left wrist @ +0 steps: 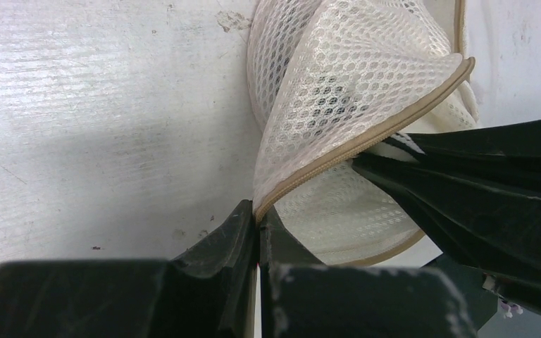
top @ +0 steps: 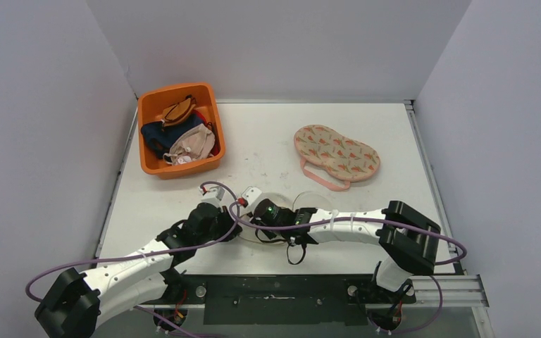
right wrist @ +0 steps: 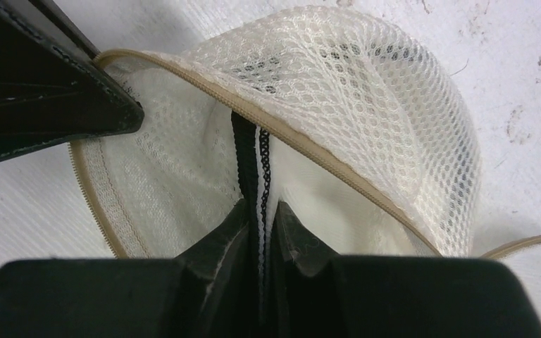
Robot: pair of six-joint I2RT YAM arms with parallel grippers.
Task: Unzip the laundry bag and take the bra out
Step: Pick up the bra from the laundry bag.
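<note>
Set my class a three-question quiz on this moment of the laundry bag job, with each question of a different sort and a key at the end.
1. True or false: the left gripper is shut on the zipper edge of the mesh laundry bag.
2. What does the right gripper pinch? A: a white sock. B: a black strap running into the opened bag. C: nothing, its jaws are wide apart.
3. Fill the gap: in the top view, the orange basket of clothes stands at the far ____ corner of the table.

Key: 1 true; 2 B; 3 left.
</note>
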